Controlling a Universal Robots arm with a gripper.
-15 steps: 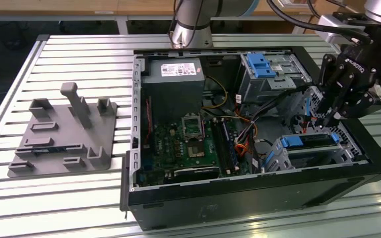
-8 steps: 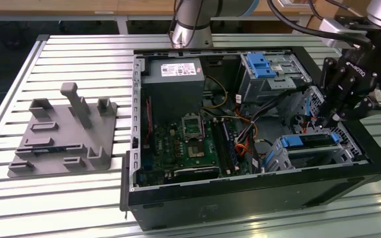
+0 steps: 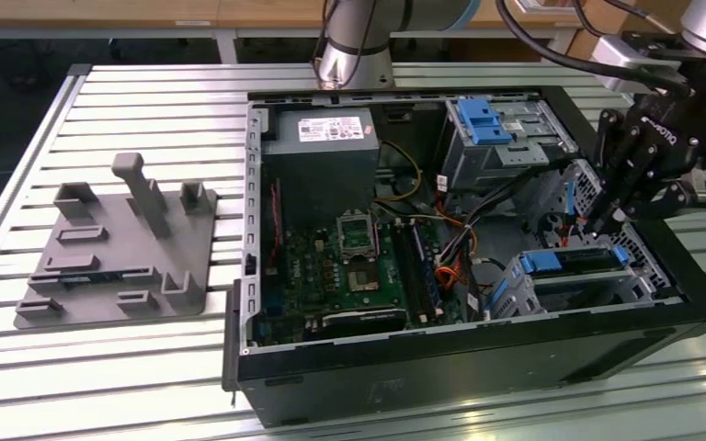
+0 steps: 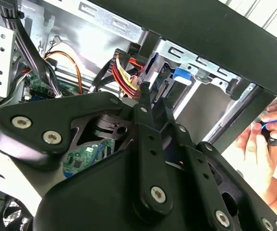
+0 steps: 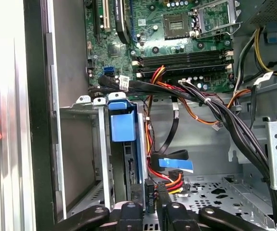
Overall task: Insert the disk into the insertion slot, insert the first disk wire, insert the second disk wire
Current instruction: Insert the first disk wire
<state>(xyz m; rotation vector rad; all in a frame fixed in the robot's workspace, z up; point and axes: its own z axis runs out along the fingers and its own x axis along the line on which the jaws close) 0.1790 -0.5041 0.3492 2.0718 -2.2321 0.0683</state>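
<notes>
The disk [image 3: 572,261], in its blue caddy [image 5: 124,121], sits inside the insertion slot [image 3: 537,292], a grey metal cage [image 5: 80,144] at the case's corner on the exterior view's right. My gripper [image 3: 599,220] hangs just behind the cage, at the disk's rear end. In the first wrist view my gripper [image 5: 149,206] is shut on a black connector [image 5: 149,193] of a disk wire with red, yellow and black leads [image 5: 169,180]. A flat blue-tabbed wire [image 5: 176,163] lies loose beside it. The second wrist view shows the fingertips [image 4: 145,95] against the same coloured leads [image 4: 124,77].
A taller grey bay with a blue latch [image 3: 488,119] stands at the case's back. Thick black cable bundles [image 5: 196,96] cross above the motherboard [image 3: 353,266]. A person's hand [image 4: 268,130] rests outside the case wall. A grey fixture plate [image 3: 114,248] lies on the slatted table.
</notes>
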